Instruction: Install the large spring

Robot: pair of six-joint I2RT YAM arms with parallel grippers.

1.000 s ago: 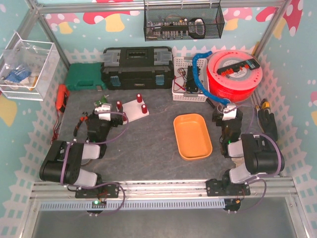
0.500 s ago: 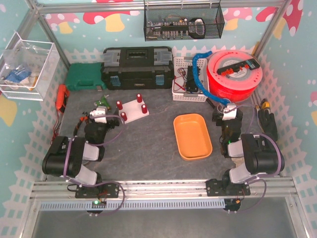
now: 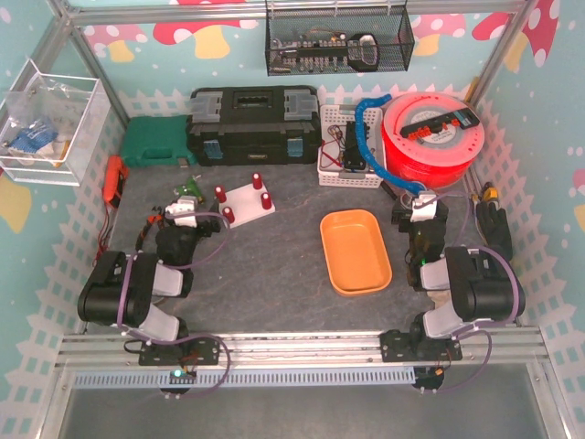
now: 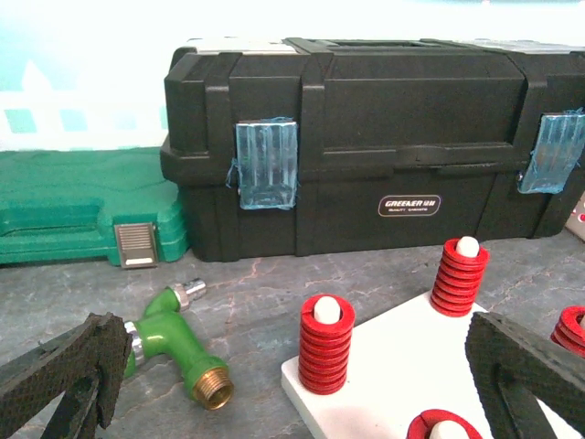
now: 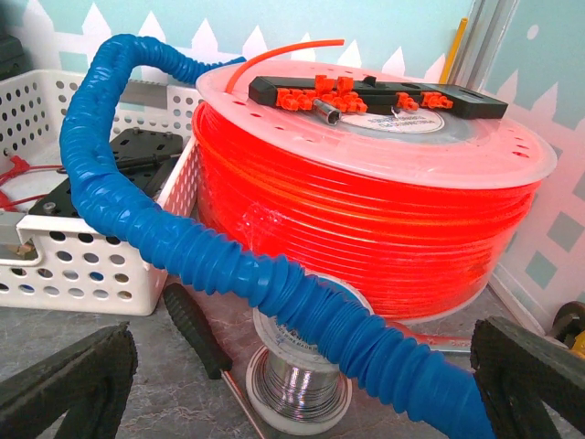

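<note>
While both stand wide apart and empty, the left gripper [image 3: 186,199] faces red springs [image 4: 326,357] on a white board [image 4: 393,358], the right gripper [image 3: 416,197] an orange spool [image 5: 366,210].

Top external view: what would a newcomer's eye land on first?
The bright red-orange spool of tubing at the far right corner stands out most, with the orange tray in the middle of the table. Left of the tray, a white board carries red springs on pegs, in front of the black toolbox.
</note>
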